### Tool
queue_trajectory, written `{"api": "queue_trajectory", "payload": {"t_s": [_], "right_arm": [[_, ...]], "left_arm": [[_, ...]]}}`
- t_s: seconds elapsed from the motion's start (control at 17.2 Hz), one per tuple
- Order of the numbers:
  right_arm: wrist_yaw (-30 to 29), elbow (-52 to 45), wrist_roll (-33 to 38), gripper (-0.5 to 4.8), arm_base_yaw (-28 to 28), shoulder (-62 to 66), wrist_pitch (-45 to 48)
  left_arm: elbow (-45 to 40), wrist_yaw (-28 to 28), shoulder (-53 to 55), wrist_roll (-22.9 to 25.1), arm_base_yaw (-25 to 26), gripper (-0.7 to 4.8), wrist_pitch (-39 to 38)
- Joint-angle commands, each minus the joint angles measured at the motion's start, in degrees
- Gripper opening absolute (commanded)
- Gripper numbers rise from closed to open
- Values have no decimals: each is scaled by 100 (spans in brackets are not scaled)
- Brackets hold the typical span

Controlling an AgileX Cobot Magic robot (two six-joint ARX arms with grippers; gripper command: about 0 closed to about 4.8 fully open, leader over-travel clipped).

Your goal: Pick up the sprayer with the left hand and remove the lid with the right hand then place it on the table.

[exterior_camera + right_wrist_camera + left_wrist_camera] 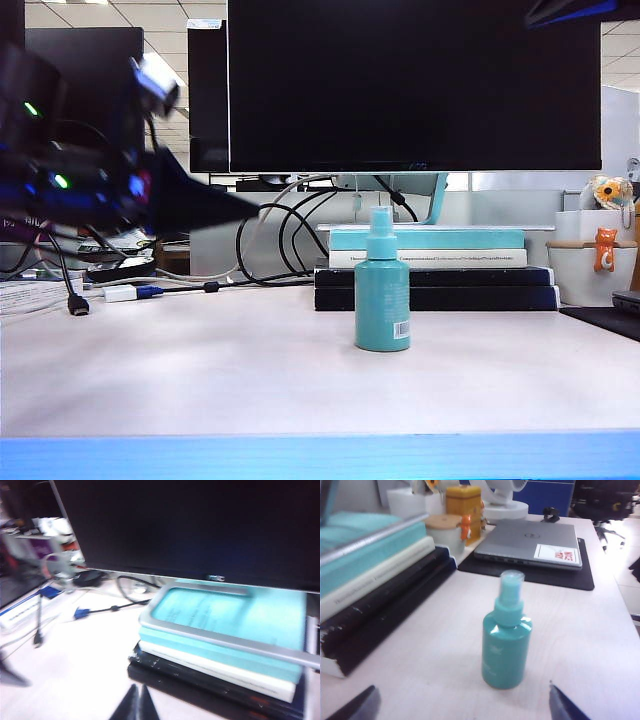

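Plainly, in the exterior view the sprayer (382,285) stands upright near the middle of the table (200,370), in front of a stack of books (435,270) under a large dark monitor (415,85). Its lid (381,215) sits on the nozzle, so nothing of the task looks done yet. The left hand (215,205) shows as a blurred dark wedge at the left, above the table and well apart from the bottle, pointing toward it; standing free with open table around, the bottle leaves room for a sideways approach. The right hand barely shows here, only a dark shape at the top right corner.

From the left wrist view, the sprayer (506,645) stands centred between the two black fingertips (357,707), which are spread wide at either edge and touch nothing. That lining-up reads as preparation to close around the teal body. The clear lid (512,576) is on top, and a closed laptop (530,545) lies behind.

From the right wrist view, the right hand (136,705) has its pointed fingers pressed together, empty, over the table just beside the books (225,640). The sprayer is not visible here, so this arm seems to wait its turn.
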Motion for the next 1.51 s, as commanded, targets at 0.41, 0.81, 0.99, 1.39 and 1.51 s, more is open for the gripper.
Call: {"api": "queue_trajectory", "payload": {"t_s": [0.41,0.81,0.99,1.39,1.51], "right_arm": [[-1353,92,376,275,-914,492,-72],[-1606,92,374,274,-933,498,-181],[-1611,90,369,274,-933,498,-267],[-1604,90,369,274,-933,498,-280],[-1604,90,369,274,-933,498,-352]], "left_arm": [[1440,658,1314,-162,-367,479,-621],[2015,151,1976,131,-1475,479,-835],[2304,0,2155,129,-1569,479,-894],[2365,-623,2291,131,-1926,404,-1064],[2365,-629,2291,133,-1985,275,-1047]]}}
